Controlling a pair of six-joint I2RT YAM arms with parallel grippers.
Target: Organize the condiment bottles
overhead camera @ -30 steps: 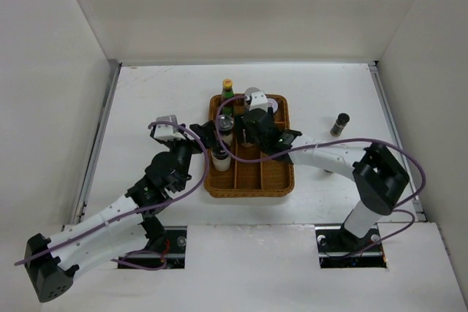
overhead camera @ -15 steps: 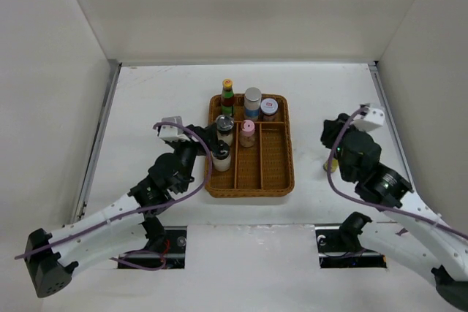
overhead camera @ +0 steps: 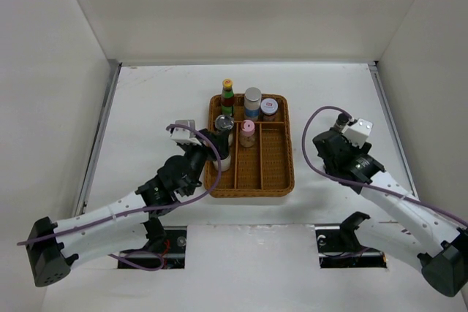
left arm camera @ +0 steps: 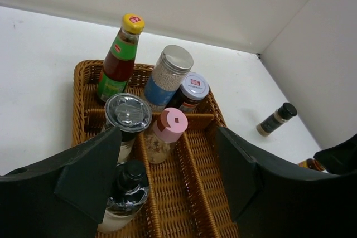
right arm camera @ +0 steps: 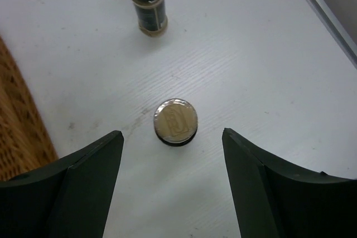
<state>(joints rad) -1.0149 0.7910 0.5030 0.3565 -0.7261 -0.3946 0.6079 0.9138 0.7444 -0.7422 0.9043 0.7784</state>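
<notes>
Pickup step: right fingers (right arm camera: 89, 176) spread wide, empty, over gold-lidded jar (right arm camera: 175, 121) on worktop (right arm camera: 251, 54), next probably lower and close; left fingers (left arm camera: 83, 176) spread, empty, above wicker tray (left arm camera: 81, 76).

White arms (overhead camera: 102, 218), purple cables (overhead camera: 320, 113), apparently black jaws.

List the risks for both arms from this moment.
1. The open left gripper hangs over crowded bottles in the wicker tray; closing may knock the pink-capped bottle beside the black-lidded bottle.
2. The open right gripper sits above a short gold-lidded jar; descending off-centre could tip it or the black-capped shaker behind.
</notes>
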